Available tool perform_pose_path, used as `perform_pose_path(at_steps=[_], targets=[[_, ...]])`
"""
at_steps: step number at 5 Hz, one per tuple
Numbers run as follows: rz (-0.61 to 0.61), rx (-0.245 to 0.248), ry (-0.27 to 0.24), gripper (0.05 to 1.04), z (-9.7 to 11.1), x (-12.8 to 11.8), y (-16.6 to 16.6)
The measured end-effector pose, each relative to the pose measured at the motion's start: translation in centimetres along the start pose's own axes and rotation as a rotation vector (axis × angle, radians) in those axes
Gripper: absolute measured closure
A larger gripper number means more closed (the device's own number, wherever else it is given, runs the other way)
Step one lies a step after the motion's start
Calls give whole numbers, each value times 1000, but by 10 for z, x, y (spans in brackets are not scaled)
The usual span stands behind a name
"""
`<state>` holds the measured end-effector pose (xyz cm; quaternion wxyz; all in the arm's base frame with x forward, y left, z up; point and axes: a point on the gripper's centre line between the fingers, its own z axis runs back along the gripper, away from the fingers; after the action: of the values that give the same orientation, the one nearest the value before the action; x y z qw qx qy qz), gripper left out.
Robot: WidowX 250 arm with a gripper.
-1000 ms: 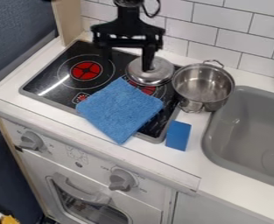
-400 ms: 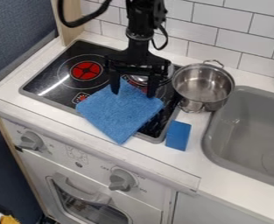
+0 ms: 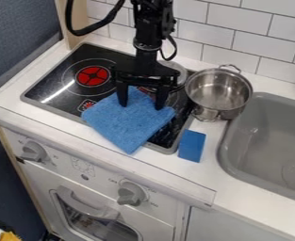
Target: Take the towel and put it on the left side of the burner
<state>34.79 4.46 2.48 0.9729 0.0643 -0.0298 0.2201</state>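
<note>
Nearest me, a rounded grey knob point(image 3: 131, 193) juts out. Past it, a smooth blue block point(image 3: 192, 146) lies on the white desk point(image 3: 238, 195). The nubbly, squarish towel point(image 3: 126, 126) drapes over the glossy cooktop's point(image 3: 53, 81) front edge; my gripper point(image 3: 141, 106) hangs at its far part, jaws wide. Farther back sit a round metal pot point(image 3: 218, 96) and shiny lid point(image 3: 178, 70).

The top edge cut off the arm point(image 3: 152, 28); the claw point(image 3: 141, 107) partly hid the metal lid point(image 3: 176, 69); the towel point(image 3: 127, 127) covered part of the stovetop point(image 3: 52, 89); the sink point(image 3: 269, 146) ran past the right edge; a yellow thing point(image 3: 10, 236), lower left, was too cropped to identify
</note>
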Motion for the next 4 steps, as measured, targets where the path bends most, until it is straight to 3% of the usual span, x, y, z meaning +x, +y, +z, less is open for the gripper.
perform_pose_path(at_steps=[1, 2, 3, 4], targets=[[3, -11, -4, 83, -2, 3, 7], [51, -47, 3, 83, -7, 5, 21], [101, -114, -17, 83, -8, 14, 42], [142, -141, -29, 83, -10, 20, 60]])
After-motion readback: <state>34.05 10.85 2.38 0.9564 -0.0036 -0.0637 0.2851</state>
